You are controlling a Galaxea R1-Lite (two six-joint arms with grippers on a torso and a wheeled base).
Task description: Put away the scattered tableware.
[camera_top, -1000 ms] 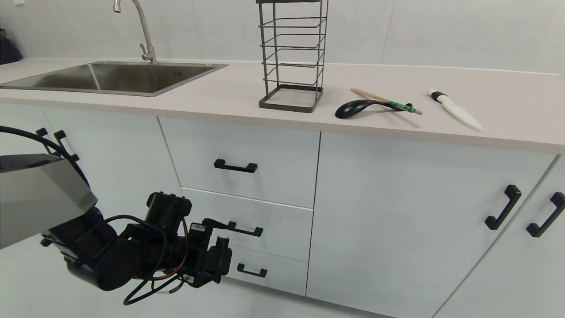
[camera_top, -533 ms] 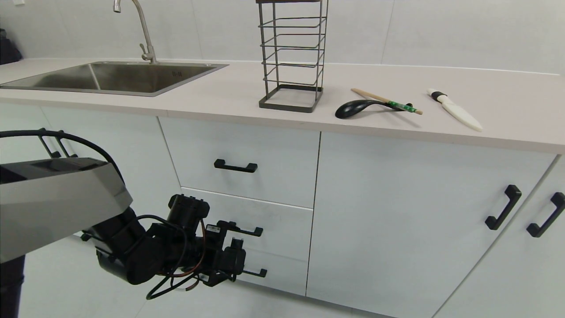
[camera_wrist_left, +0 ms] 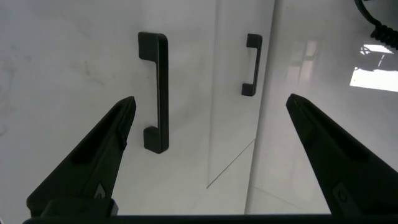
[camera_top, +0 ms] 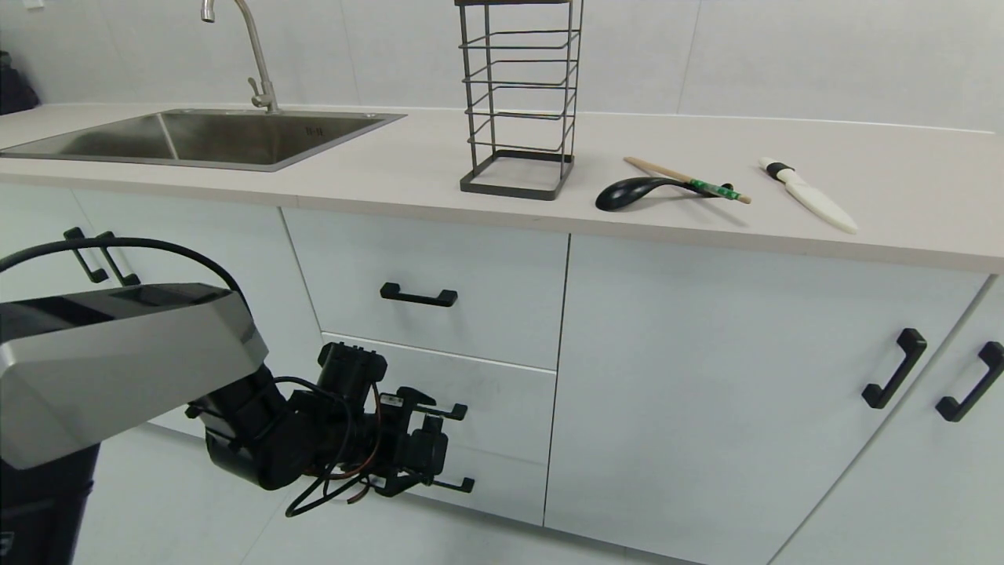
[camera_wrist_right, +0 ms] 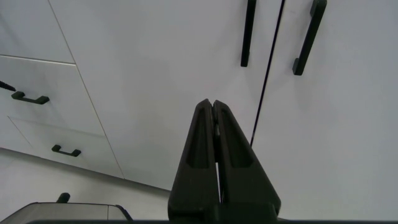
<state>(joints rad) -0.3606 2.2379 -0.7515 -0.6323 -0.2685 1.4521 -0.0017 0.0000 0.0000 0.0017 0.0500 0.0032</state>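
A black spoon [camera_top: 627,192], wooden chopsticks [camera_top: 686,180] and a white knife [camera_top: 808,196] lie on the countertop [camera_top: 392,173], to the right of a tall wire rack [camera_top: 518,102]. Far below them, my left gripper [camera_top: 441,447] hangs in front of the lower drawers, between the middle drawer handle [camera_top: 435,410] and the bottom drawer handle [camera_top: 449,482]. In the left wrist view the left gripper [camera_wrist_left: 210,102] is open and empty, with one black handle [camera_wrist_left: 155,93] just inside one finger and a second handle [camera_wrist_left: 250,65] farther off. My right gripper [camera_wrist_right: 214,109] is shut and empty, facing white cabinet doors.
A steel sink [camera_top: 204,137] with a tap [camera_top: 255,55] is set in the counter's left part. The top drawer handle [camera_top: 418,296] is above the left gripper. Cabinet door handles [camera_top: 894,369] stand at the right. The right wrist view shows two door handles [camera_wrist_right: 249,31].
My left arm has moved right and closer to the drawers, bringing its gripper up to the lower drawer handles. The tableware on the counter has not moved.
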